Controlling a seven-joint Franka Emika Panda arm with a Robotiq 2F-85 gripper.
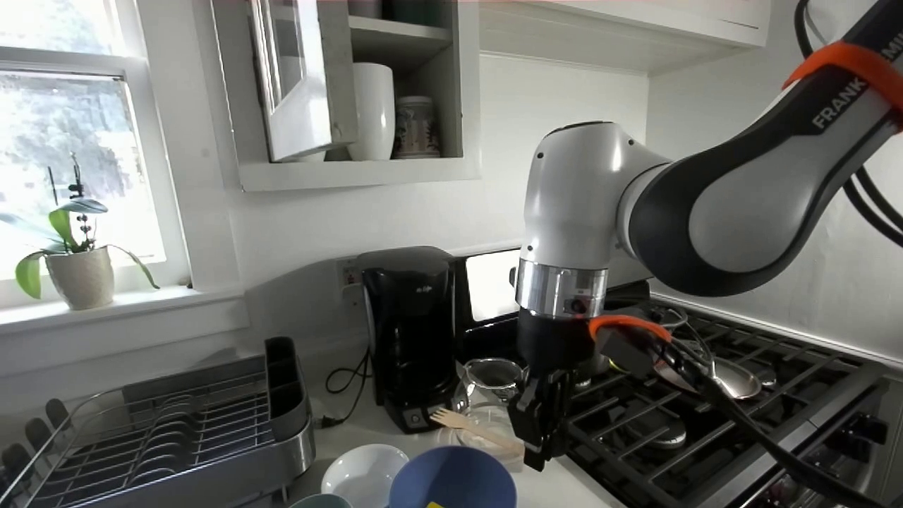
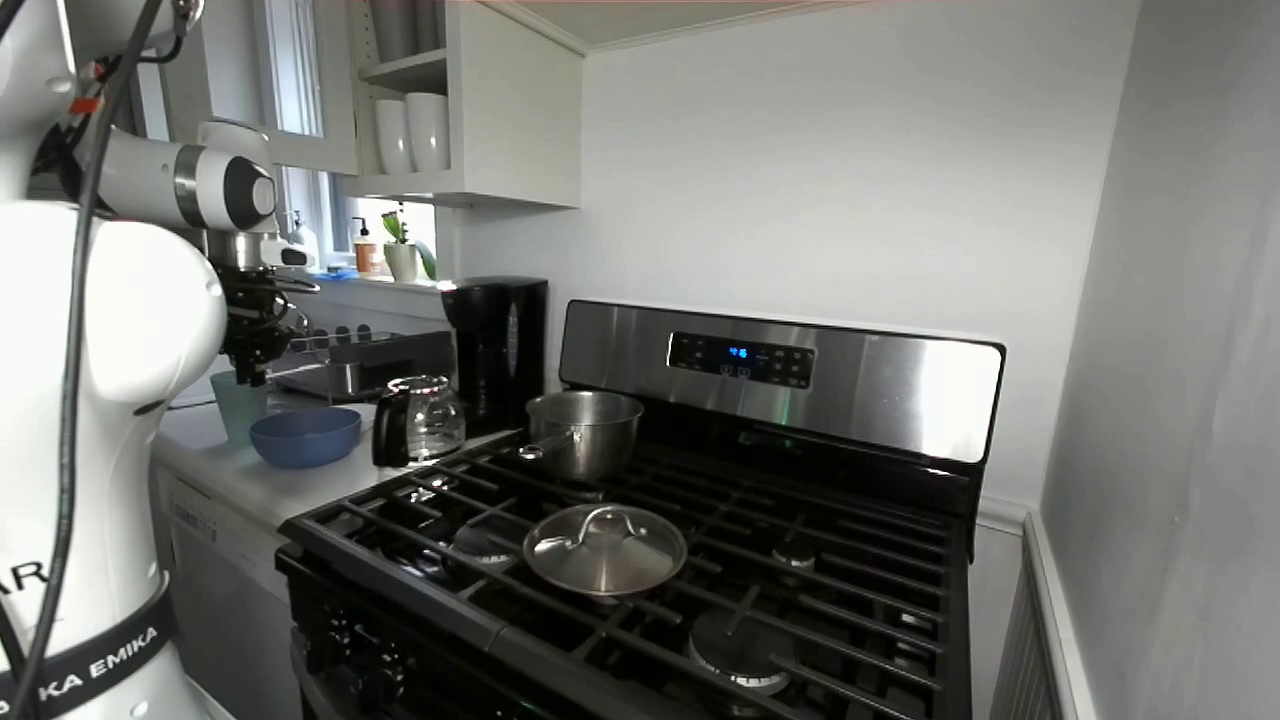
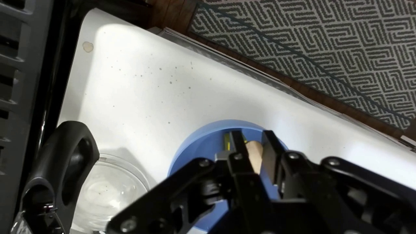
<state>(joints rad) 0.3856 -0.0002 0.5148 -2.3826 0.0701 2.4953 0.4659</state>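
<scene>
My gripper (image 3: 252, 132) is shut on a pale wooden fork (image 3: 254, 154), whose rounded end shows between the fingers in the wrist view. In an exterior view the fork (image 1: 462, 423) reaches out sideways from the gripper (image 1: 537, 457), tines pointing at the coffee maker. Under the gripper in the wrist view is a blue bowl (image 3: 185, 151); a small yellow thing (image 3: 227, 141) lies inside, partly hidden by a finger. Both exterior views show the bowl (image 1: 451, 476) (image 2: 305, 440) on the counter. The glass carafe (image 3: 109, 191) with a black handle stands close by.
Beside the blue bowl sits a white bowl (image 1: 363, 469). A teal cup (image 2: 238, 410) stands near the gripper. Behind are a dish rack (image 1: 176, 441) and a black coffee maker (image 1: 409, 317). The stove carries a pot (image 2: 585, 440) and a lid (image 2: 605, 560). A cabinet door (image 1: 303, 92) hangs open.
</scene>
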